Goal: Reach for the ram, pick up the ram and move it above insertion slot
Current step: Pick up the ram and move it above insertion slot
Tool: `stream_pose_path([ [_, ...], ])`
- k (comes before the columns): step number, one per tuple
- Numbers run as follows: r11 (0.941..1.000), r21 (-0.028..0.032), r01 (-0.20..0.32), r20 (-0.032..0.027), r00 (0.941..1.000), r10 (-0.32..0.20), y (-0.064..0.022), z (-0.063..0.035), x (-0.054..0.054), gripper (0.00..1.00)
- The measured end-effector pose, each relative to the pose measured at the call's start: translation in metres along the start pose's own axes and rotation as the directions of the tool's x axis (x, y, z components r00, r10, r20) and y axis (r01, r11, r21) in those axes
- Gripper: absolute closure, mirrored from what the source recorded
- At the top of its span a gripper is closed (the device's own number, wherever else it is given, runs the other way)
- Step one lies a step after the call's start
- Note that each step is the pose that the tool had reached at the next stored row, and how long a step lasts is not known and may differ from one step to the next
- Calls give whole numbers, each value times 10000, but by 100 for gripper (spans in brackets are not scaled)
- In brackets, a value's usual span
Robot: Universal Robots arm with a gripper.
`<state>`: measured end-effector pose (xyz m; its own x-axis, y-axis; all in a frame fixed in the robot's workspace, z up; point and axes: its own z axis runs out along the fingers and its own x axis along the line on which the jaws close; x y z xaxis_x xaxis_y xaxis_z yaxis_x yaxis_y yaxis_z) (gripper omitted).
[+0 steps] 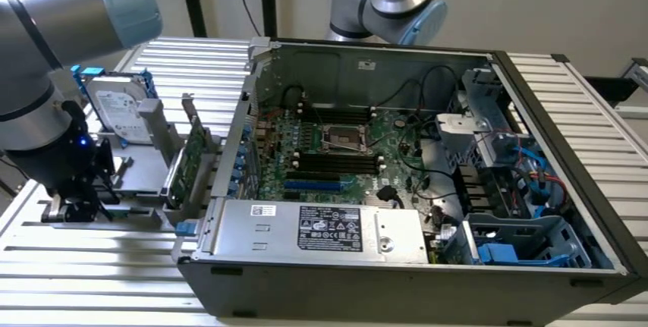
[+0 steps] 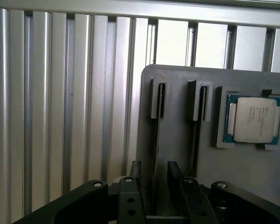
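Over the grey holder (image 2: 175, 135) on the slatted surface (image 2: 60, 116), at the exterior view's left beside the open computer case (image 1: 456, 285), the tool (image 2: 154, 175) hangs with its fingers (image 2: 136, 170) apart. Between them runs the ram (image 2: 155, 144), a thin strip standing on edge in a holder slot; whether they touch it I cannot tell. A processor chip (image 2: 253, 119) lies in a recess of the same holder

One processor (image 2: 253, 119), one hard drive (image 1: 114, 107), probably one expansion card (image 1: 194, 156).
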<state>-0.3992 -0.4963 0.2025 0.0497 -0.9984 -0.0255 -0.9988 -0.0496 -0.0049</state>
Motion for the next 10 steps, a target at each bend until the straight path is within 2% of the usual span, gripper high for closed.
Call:
stream_pose_path([
  [10,10000,-41,1,2,10000,-1,-14,36,-9,64],
])
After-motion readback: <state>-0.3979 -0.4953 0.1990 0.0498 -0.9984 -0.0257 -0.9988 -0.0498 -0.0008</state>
